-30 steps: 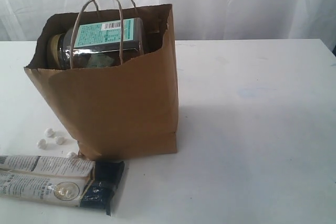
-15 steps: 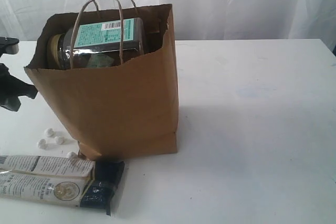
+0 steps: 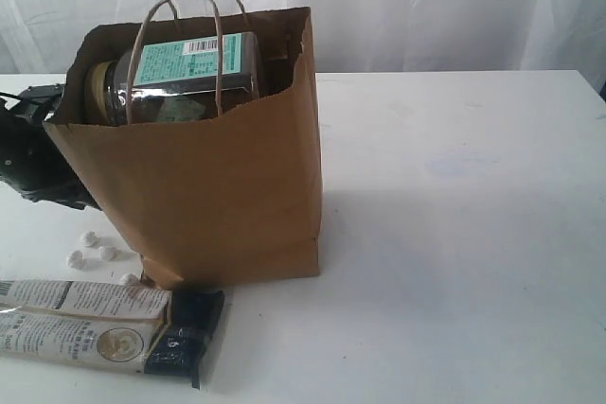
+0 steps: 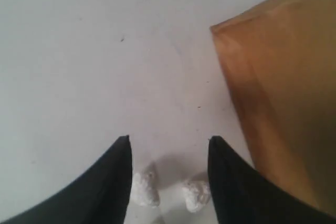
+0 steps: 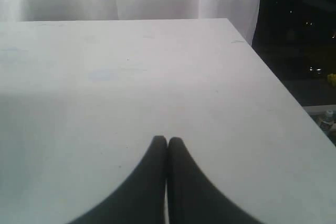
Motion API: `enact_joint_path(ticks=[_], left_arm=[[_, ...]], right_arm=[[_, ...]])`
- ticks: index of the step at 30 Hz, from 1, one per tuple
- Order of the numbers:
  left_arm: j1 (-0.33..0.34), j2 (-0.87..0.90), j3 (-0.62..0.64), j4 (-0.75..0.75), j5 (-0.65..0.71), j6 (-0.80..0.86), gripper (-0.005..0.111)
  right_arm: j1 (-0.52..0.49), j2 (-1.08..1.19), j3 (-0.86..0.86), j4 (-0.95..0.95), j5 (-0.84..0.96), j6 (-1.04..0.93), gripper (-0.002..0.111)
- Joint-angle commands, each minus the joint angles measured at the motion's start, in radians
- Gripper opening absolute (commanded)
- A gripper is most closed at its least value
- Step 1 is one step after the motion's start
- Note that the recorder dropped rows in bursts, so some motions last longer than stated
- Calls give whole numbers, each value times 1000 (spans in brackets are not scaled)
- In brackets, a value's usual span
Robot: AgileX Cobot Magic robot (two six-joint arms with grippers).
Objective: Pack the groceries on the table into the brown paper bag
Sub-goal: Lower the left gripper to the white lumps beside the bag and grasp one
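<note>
Table (image 3: pixel 454 234) w/ bag (image 3: pixel 218 196) upright, right beside left gripper (image 4: pixel 169 141). Packet (image 3: pixel 95 326) flat on table near that gripper, jar (image 3: pixel 180 78) inside bag. Left jaws apart, empty, white lumps (image 4: pixel 144 190) seen btwn them. Right gripper (image 5: pixel 167 141) pinched closed, empty.

Paper bag (image 3: pixel 222 196) is showing plain kraft brown; jar (image 3: pixel 189 61) is wearing a teal label, white barcode patch; twin packet (image 3: pixel 95 324) is showing white, one end black; table (image 3: pixel 454 234) is showing white.
</note>
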Motion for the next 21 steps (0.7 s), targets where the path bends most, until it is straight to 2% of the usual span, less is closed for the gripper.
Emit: enact_joint_path(ticks=[1, 9, 12, 14, 15, 20, 21], left_arm=[[-4, 38, -6, -93, 28, 167, 51], [-4, 67, -6, 124, 72, 171, 51], [-4, 67, -6, 106, 71, 169, 51], [-4, 67, -6, 106, 70, 169, 43], [-4, 67, -6, 106, 72, 169, 32], [-2, 67, -6, 130, 83, 164, 1], [-2, 67, -6, 145, 83, 150, 0]], right_arm=[[-2, -4, 1, 0, -6, -11, 0], [-2, -4, 1, 0, -6, 9, 0], [-2, -4, 1, 0, -6, 9, 0], [-2, -4, 1, 0, -6, 9, 0], [-2, -4, 1, 0, -6, 9, 0], [-2, -4, 1, 0, -6, 9, 0], [-2, -4, 1, 0, -6, 9, 0]])
